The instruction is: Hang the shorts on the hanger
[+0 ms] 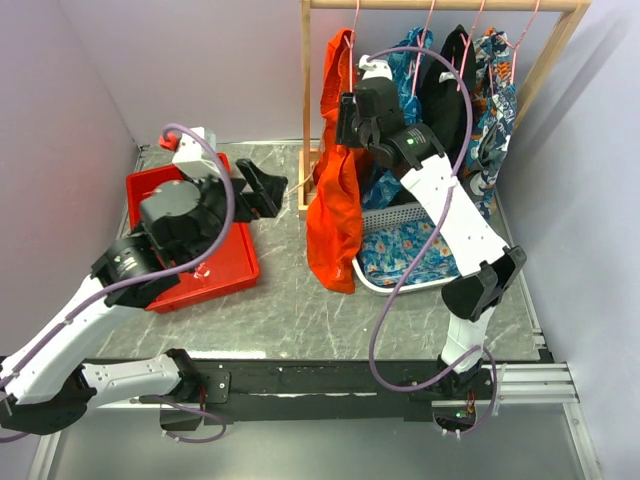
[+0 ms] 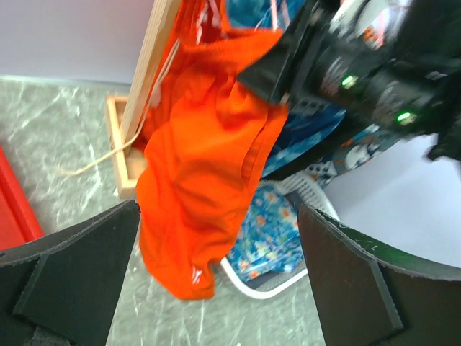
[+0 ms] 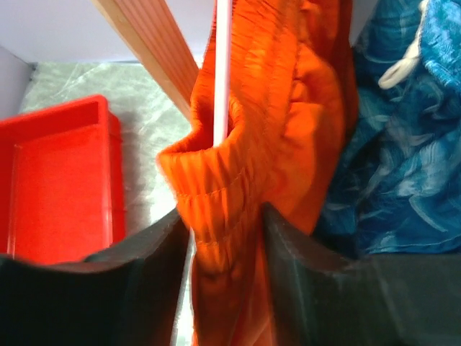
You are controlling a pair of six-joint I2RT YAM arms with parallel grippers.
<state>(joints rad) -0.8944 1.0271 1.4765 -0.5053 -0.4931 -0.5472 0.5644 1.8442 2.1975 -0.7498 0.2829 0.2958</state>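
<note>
- Top external view: the shorts (image 1: 335, 215) hang in the middle of the frame. They droop from the hanger (image 1: 355, 20) on the wooden rack (image 1: 440, 5), and their bottom edge is near the tabletop (image 1: 290, 310).
- Right wrist view: the thin hanger wire runs down into the orange waistband. That waistband sits between the fingers of the right gripper (image 3: 222, 223) and touches both. The gripper is letting go.
- Left gripper (image 1: 265, 185) is at the left of the frame, over the red bin (image 1: 215, 275). It is wide open and holds nothing.
- I think this is the last step, leaving the shorts on the hanger.
- Next, the right gripper should open all the way and back off slowly, so the cloth does not slide off the wire.
</note>
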